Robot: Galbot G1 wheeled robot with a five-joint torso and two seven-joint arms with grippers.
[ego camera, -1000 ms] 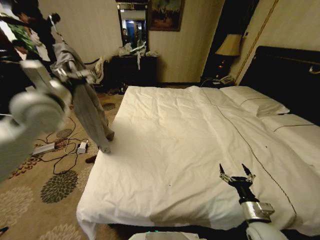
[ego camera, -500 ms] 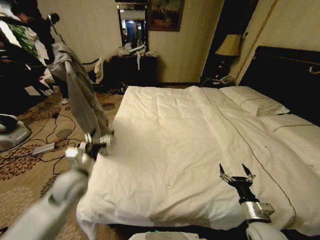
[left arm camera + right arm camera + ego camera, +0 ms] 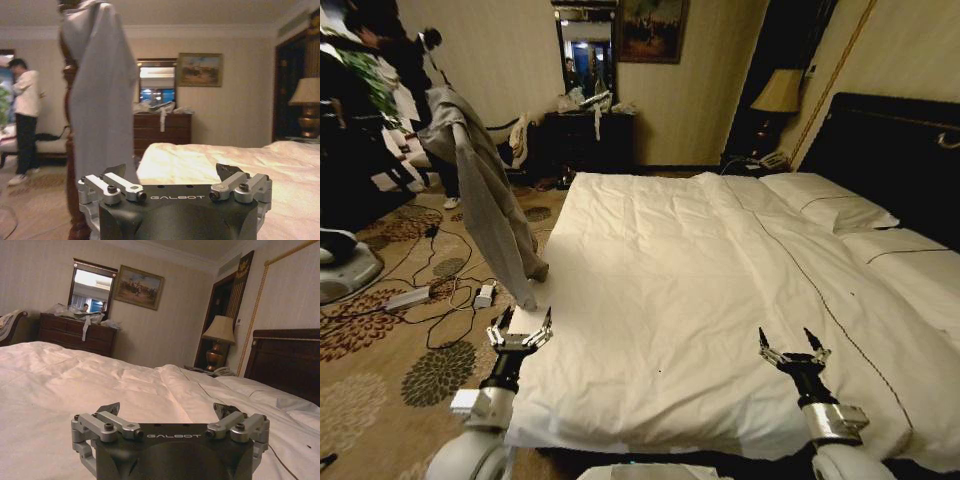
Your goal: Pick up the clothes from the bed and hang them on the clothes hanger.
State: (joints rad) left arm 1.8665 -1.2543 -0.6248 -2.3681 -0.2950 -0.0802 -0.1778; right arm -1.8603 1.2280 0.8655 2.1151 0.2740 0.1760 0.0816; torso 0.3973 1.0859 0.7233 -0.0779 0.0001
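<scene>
Both grippers, left gripper [image 3: 520, 327], right gripper [image 3: 790, 344], spread wide, empty

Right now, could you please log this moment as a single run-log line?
grey shirt: hanging left of bed, off duvet | left gripper: open, empty, at bed's near-left corner | right gripper: open, empty, over duvet

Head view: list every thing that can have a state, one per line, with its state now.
Grey shirt: hanging beside the bed, off the duvet.
Bed: made, white duvet bare.
Left end effector: open, holding nothing, low at the bed's near corner.
Right end effector: open, holding nothing, over the duvet.
Lamp: unlit, as far as I can tell.
</scene>
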